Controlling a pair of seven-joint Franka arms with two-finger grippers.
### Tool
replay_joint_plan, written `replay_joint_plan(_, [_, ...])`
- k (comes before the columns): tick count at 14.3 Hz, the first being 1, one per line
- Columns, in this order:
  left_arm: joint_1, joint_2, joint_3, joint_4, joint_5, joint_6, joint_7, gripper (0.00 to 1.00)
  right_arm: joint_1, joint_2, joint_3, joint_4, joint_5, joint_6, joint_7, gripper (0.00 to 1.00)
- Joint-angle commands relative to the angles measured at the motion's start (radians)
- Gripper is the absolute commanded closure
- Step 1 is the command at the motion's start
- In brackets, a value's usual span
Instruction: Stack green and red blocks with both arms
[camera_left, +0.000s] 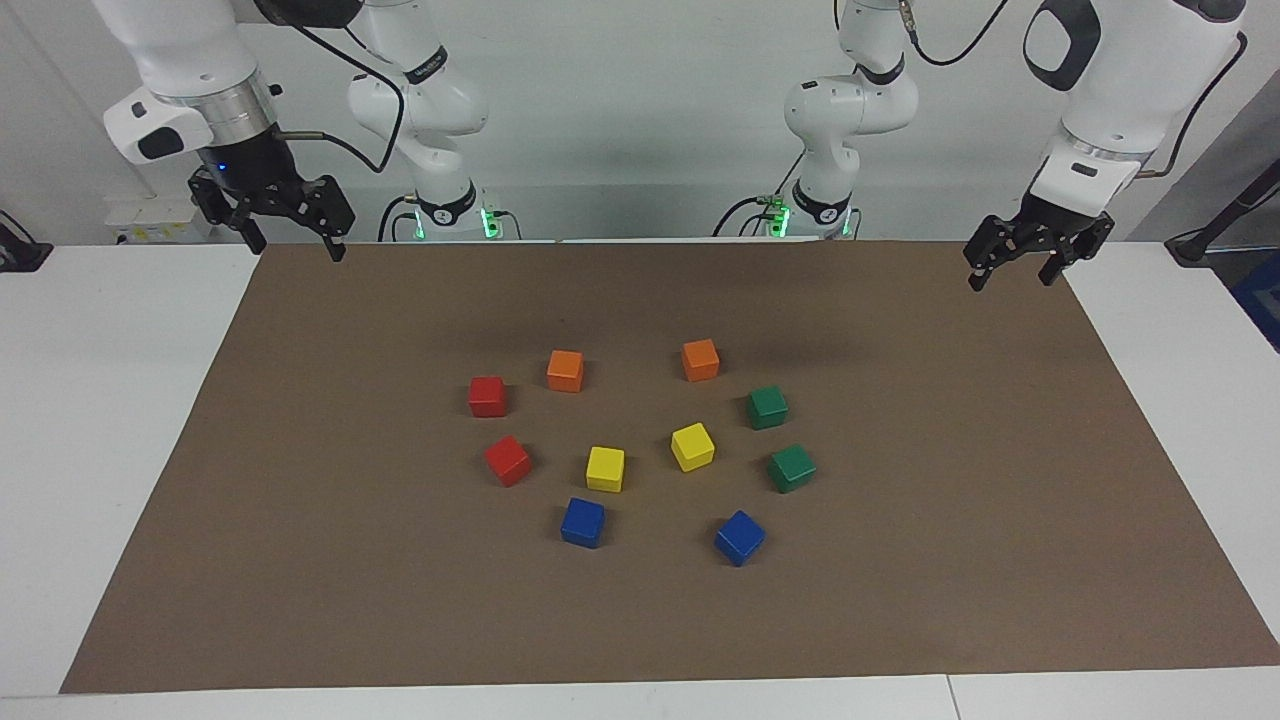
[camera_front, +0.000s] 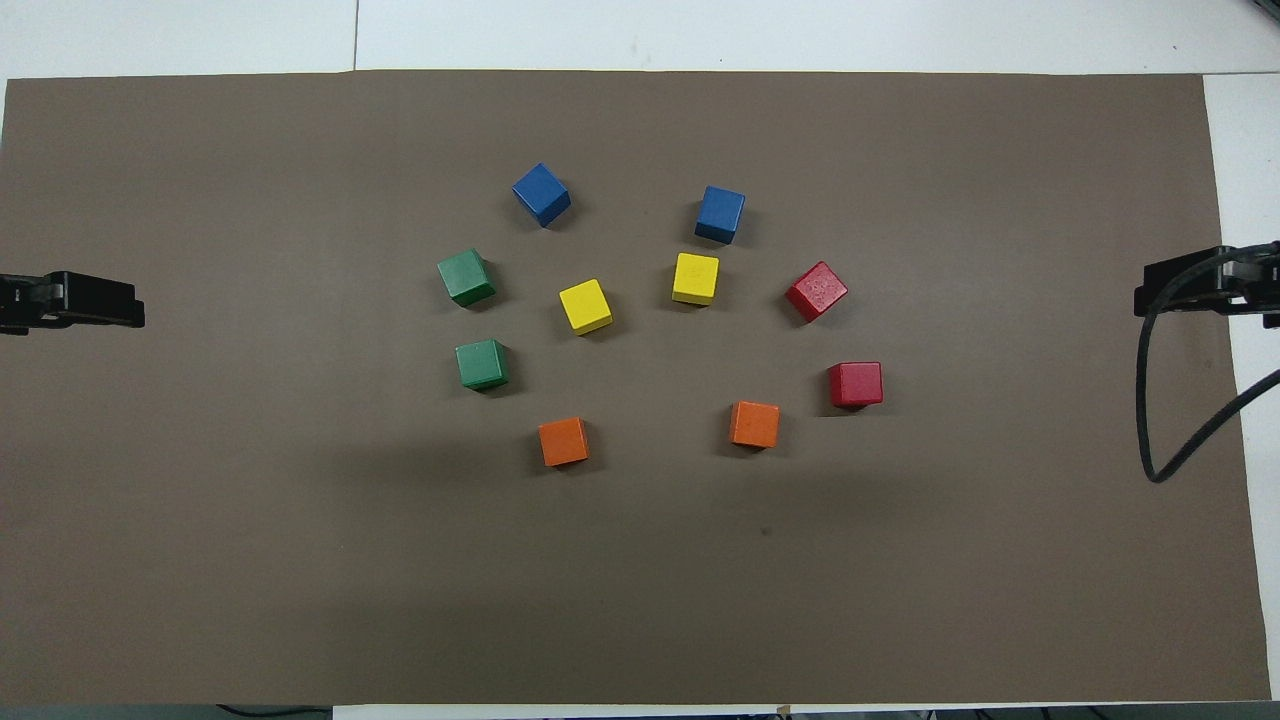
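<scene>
Two green blocks (camera_left: 767, 407) (camera_left: 791, 468) lie on the brown mat toward the left arm's end, apart from each other; the overhead view shows them too (camera_front: 482, 364) (camera_front: 466, 277). Two red blocks (camera_left: 487, 396) (camera_left: 508, 460) lie toward the right arm's end (camera_front: 855, 384) (camera_front: 816, 291). My left gripper (camera_left: 1012, 276) (camera_front: 110, 305) hangs open and empty over the mat's edge at its own end. My right gripper (camera_left: 297, 245) (camera_front: 1165, 290) hangs open and empty over the mat's edge at its end. Both are well away from the blocks.
Between the green and red pairs sit two orange blocks (camera_left: 565, 370) (camera_left: 700, 360) nearest the robots, two yellow blocks (camera_left: 605, 468) (camera_left: 692, 446) in the middle, and two blue blocks (camera_left: 582, 522) (camera_left: 739, 537) farthest out. The brown mat (camera_left: 300, 560) covers a white table (camera_left: 90, 400).
</scene>
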Motion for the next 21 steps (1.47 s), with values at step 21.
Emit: replay_joint_plan(21, [-0.049,-0.039,-0.005,-0.058,0.008,0.011,-0.168,0.0,-0.008,-0.036,0.008,-0.046,-0.004,0.007,-0.019,0.0])
